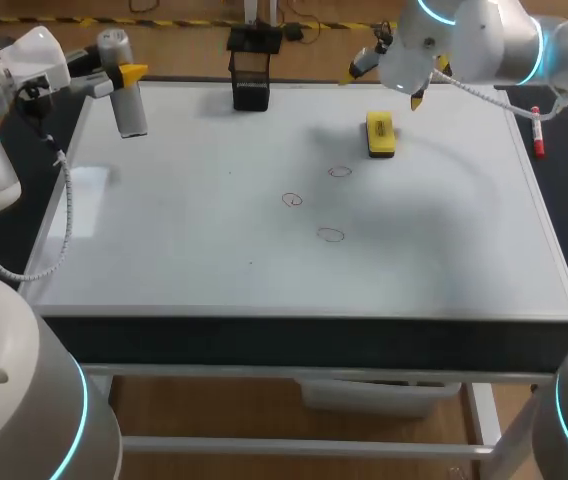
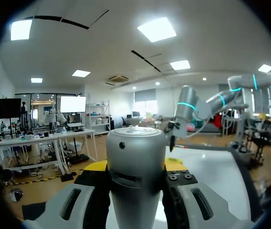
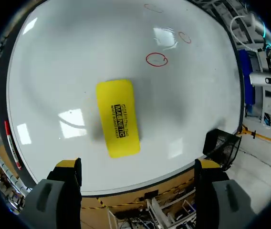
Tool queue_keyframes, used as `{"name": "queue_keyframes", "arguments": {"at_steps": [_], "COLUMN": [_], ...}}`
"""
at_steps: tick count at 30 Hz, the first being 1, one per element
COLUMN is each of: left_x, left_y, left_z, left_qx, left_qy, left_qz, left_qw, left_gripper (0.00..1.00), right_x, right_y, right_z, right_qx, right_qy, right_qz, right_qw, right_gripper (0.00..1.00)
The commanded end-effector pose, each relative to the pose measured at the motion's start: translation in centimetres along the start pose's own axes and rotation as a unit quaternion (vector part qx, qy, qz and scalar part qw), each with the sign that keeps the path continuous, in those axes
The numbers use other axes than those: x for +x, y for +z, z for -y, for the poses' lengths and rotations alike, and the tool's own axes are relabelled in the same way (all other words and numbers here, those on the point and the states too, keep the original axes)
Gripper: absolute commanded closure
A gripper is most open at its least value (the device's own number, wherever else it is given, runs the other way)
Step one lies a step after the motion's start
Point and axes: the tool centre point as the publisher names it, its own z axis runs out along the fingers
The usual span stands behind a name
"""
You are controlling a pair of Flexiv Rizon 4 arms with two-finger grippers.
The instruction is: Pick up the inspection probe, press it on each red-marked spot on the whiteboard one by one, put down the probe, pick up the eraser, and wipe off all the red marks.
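Silver probe (image 1: 127,100) stands upright, clamped in left pincer (image 2: 135,167); right pincer (image 3: 138,165) gapes wide facing eraser (image 3: 118,118).

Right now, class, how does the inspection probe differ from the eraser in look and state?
The inspection probe is a silver cylinder; the eraser is a flat yellow block. The inspection probe is held in the left gripper, whereas the eraser lies free on the whiteboard, under the open right gripper. Both are toward the whiteboard's far side.
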Motion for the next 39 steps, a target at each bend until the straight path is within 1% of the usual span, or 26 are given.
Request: {"name": "queue_keyframes", "arguments": {"at_steps": [1, 4, 9, 11, 15, 21, 27, 31, 39], "left_x": [0.0, 0.0, 0.0, 0.0, 0.0, 0.0, 0.0, 0.0, 0.0], "left_y": [0.1, 0.1, 0.1, 0.1, 0.1, 0.1, 0.1, 0.1, 0.1], "left_z": [0.0, 0.0, 0.0, 0.0, 0.0, 0.0, 0.0, 0.0, 0.0], "left_qx": [0.002, 0.002, 0.002, 0.002, 0.002, 0.002, 0.002, 0.002, 0.002], "left_qy": [0.001, 0.001, 0.001, 0.001, 0.001, 0.001, 0.001, 0.001, 0.001], "left_qz": [0.001, 0.001, 0.001, 0.001, 0.001, 0.001, 0.001, 0.001, 0.001], "left_qw": [1.0, 1.0, 1.0, 1.0, 1.0, 1.0, 1.0, 1.0, 1.0], "left_gripper": [1.0, 1.0, 1.0, 1.0, 1.0, 1.0, 1.0, 1.0, 1.0], "right_x": [0.6, 1.1, 1.6, 1.6, 1.5, 1.5, 1.5, 1.6, 1.7], "right_y": [-0.1, 0.4, 1.0, 1.1, 1.1, 2.1, 2.6, 3.0, 3.6], "right_z": [-0.2, -0.9, -1.9, -2.3, -3.3, -4.7, -4.9, -4.8, -4.0], "right_qx": [-0.035, -0.039, -0.04, -0.039, -0.044, -0.055, -0.061, -0.067, -0.078], "right_qy": [-0.048, -0.05, -0.054, -0.059, -0.066, -0.088, -0.11, -0.112, -0.12], "right_qz": [-0.01, -0.011, -0.029, -0.036, -0.036, -0.05, -0.064, -0.069, -0.082], "right_qw": [0.998, 0.998, 0.997, 0.997, 0.996, 0.993, 0.99, 0.989, 0.986], "right_gripper": [0.0, 0.0, 0.0, 0.0, 0.0, 0.0, 0.0, 0.0, 0.0]}}
